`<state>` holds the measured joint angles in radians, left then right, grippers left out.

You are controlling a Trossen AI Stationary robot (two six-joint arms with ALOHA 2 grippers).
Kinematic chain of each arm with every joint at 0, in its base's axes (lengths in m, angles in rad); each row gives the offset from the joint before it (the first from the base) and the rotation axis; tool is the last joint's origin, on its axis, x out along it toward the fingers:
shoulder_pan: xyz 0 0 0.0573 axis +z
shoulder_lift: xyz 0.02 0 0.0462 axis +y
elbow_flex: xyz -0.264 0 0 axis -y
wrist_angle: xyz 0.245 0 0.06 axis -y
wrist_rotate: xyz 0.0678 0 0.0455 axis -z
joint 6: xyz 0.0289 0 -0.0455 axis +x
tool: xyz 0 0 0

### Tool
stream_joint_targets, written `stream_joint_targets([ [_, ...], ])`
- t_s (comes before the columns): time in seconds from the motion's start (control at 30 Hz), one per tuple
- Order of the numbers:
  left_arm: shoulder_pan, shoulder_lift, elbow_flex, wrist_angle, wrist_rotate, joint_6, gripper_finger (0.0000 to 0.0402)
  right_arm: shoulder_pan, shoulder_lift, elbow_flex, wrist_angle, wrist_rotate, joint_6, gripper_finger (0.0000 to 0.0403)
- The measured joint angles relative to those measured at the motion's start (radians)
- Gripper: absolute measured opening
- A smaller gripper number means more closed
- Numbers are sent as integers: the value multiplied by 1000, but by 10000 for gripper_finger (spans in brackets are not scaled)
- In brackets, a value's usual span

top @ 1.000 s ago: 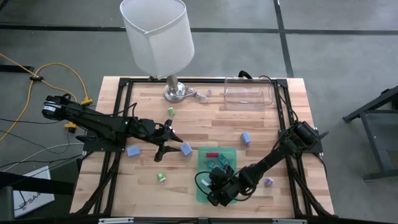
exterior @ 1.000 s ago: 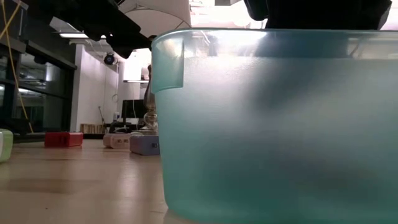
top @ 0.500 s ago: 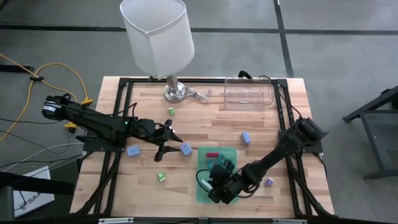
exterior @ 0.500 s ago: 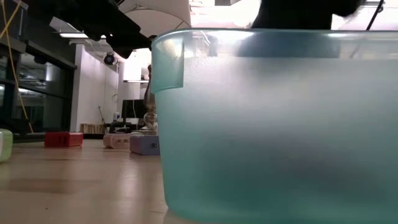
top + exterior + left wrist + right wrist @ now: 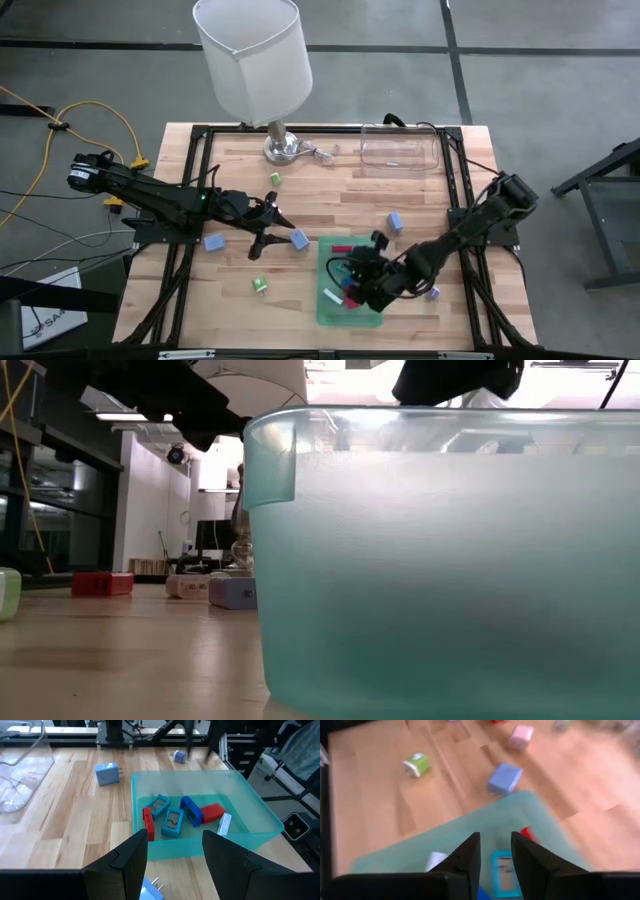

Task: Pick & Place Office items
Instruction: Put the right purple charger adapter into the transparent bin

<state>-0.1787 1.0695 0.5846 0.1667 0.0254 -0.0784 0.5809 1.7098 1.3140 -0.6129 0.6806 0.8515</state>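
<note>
Right hand (image 5: pixel 352 278) hangs over the green tray (image 5: pixel 329 305), fingers slightly apart, empty; left hand (image 5: pixel 266 238), parted, hovers above the wooden bench (image 5: pixel 330 195) near a lamp (image 5: pixel 252 60).

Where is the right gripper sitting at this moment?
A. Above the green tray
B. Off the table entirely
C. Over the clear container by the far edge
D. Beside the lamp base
A. In the high view the right gripper hangs over the green tray, and its own wrist view shows the tray's teal floor with pieces just past its fingers, which stand slightly apart with nothing between them.
</note>
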Motion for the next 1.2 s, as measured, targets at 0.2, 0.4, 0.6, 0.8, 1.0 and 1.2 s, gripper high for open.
stream_joint_targets([
  [0.2,0,0,0,0,0,0,184,-58,-123,-56,-63,59,-129,96],
  [0.4,0,0,0,0,0,0,184,-122,-232,-157,-65,41,-178,96],
  [0.6,0,0,0,0,0,0,184,-154,-277,-203,-108,21,-168,96],
  [0.8,0,0,0,0,0,0,184,-164,-276,-204,-125,12,-187,96],
  [1.0,0,0,0,0,0,0,184,-164,-276,-204,-128,44,-198,96],
  [1.2,0,0,0,1,0,0,184,-162,-293,-202,-180,80,-153,96],
])
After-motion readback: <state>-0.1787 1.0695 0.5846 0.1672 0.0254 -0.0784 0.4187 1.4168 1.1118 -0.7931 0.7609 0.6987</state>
